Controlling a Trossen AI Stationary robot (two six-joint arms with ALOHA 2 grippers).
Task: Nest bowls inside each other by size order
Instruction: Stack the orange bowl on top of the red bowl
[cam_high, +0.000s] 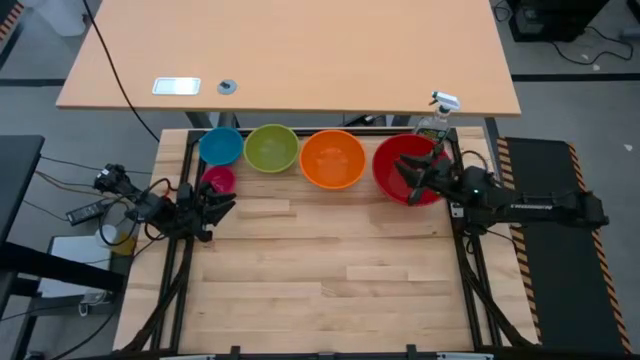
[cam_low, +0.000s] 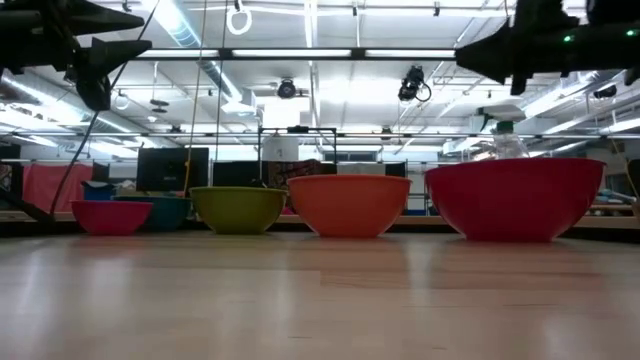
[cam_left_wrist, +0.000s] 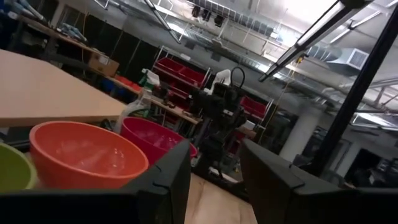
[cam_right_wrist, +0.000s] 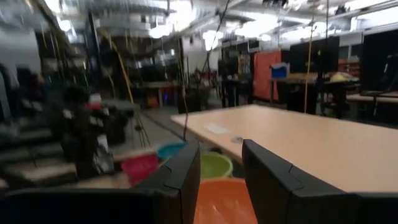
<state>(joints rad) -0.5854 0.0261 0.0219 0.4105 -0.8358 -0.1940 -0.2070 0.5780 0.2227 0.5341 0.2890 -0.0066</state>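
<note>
L arm: left gripper (cam_high: 222, 207) at table's L edge, just beside pink bowl (cam_high: 218, 180), fingers parted moderately w/ nothing between.

Row along far edge, L to R: blue bowl (cam_high: 221, 146), lime green bowl (cam_high: 271, 148), orange bowl (cam_high: 332, 158), red bowl (cam_high: 408, 168). All apart, none nested yet.

R arm: right gripper (cam_high: 412, 175) over the red bowl, fingers apart, empty. Spray bottle (cam_high: 437, 116) just behind that bowl.

Judgement: step in hand is likely the first pick. Best to take a bowl by the rim, one finger inside, one outside; lift clear, lower centred into the next size up. Thin rims may slip or tilt.

Views: high view gives the full order and which arm is where. Low view shows both grippers well above rims, bowls flat on table. L wrist view shows the other arm past the red bowl.
</note>
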